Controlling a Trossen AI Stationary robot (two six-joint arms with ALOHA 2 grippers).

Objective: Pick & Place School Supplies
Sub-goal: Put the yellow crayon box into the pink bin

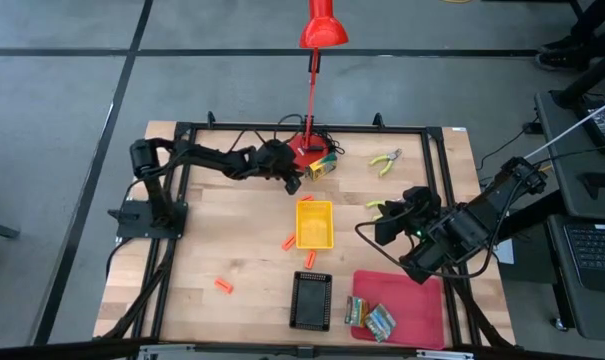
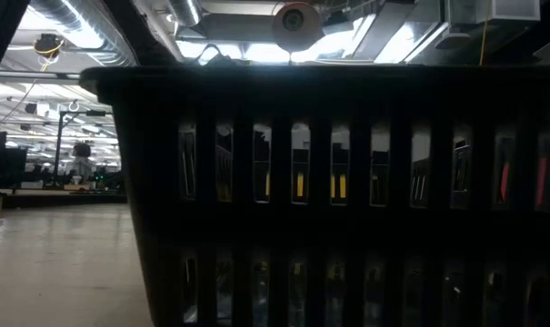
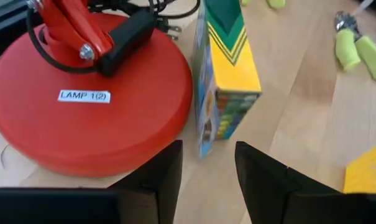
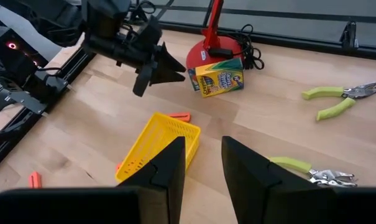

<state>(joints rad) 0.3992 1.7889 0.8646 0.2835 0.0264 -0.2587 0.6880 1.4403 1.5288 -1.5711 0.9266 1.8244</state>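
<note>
A yellow-green printed crayon box (image 3: 228, 74) stands on edge against the red lamp base (image 3: 88, 99). My left gripper (image 3: 206, 163) is open, its fingers just short of the box's near corner; it also shows in the high view (image 1: 290, 178). My right gripper (image 4: 203, 149) is open and hovers high above a pair of yellow-green-handled pliers (image 4: 299, 169) to the right of the yellow tray. A second pair of pliers (image 1: 386, 160) lies near the far edge. Orange sticks (image 1: 223, 285) (image 1: 289, 241) lie loose on the table. Two printed boxes (image 1: 370, 316) lie in the red tray (image 1: 417, 305).
A black slotted tray (image 1: 312, 300) sits near the table's front edge and fills the low view (image 2: 347, 200). The red desk lamp's stem (image 1: 310, 90) rises from its base, with its cord (image 3: 144, 9) coiled behind. Open wood lies to the left of the yellow tray.
</note>
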